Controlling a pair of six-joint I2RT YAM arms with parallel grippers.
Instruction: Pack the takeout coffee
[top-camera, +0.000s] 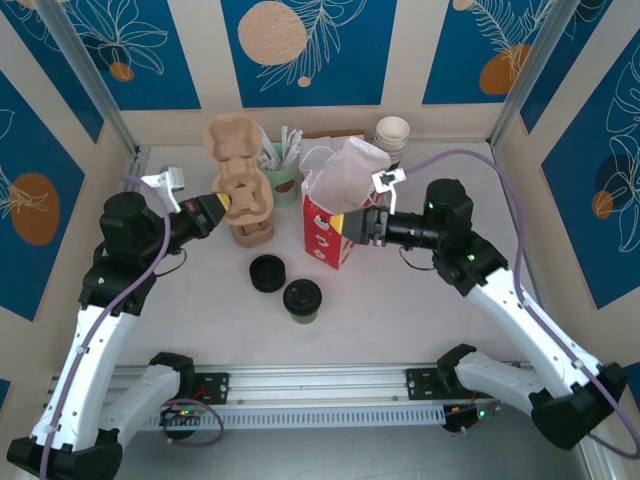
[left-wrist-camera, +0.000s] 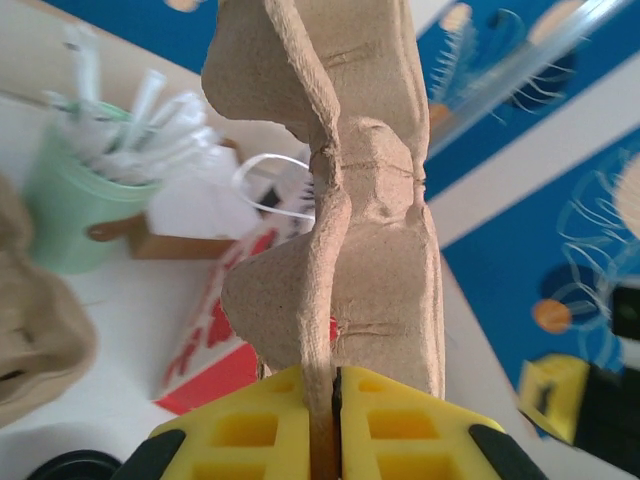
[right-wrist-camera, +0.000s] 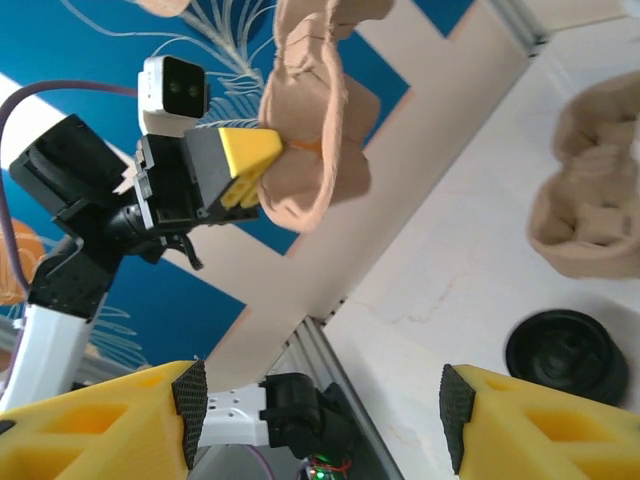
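Takeout coffee (top-camera: 302, 297): it is standing upright on the table (top-camera: 420, 310), lid on, near the front centre, and nothing is touching it.
Neighbours: a low stack of loose lids (top-camera: 267, 272) is sitting just beside it, up and to the left; the red-and-white paper bag (top-camera: 325, 238) is standing behind it, mouth gaping upward.
Left gripper (top-camera: 222, 205): its fingers are clamping together on the thin edge of a pulp carrier (top-camera: 238, 160), which is hanging raised above the carrier stack (top-camera: 252, 228) (the left wrist view is showing the pulp pinched flat between the yellow pads).
Right gripper (top-camera: 352, 224): it is hovering at the side of the bag, fingers spread wide apart and gripping nothing.
Step in hand: judging from this, one carrier is being separated from the pile so the cup can go in it; the coffee itself is not yet being packed.
Next move: the carrier is needing to come down flat, cavities up, somewhere open near the cup. Then a free gripper is needing to take the cup by its wall below the lid and keep it upright.
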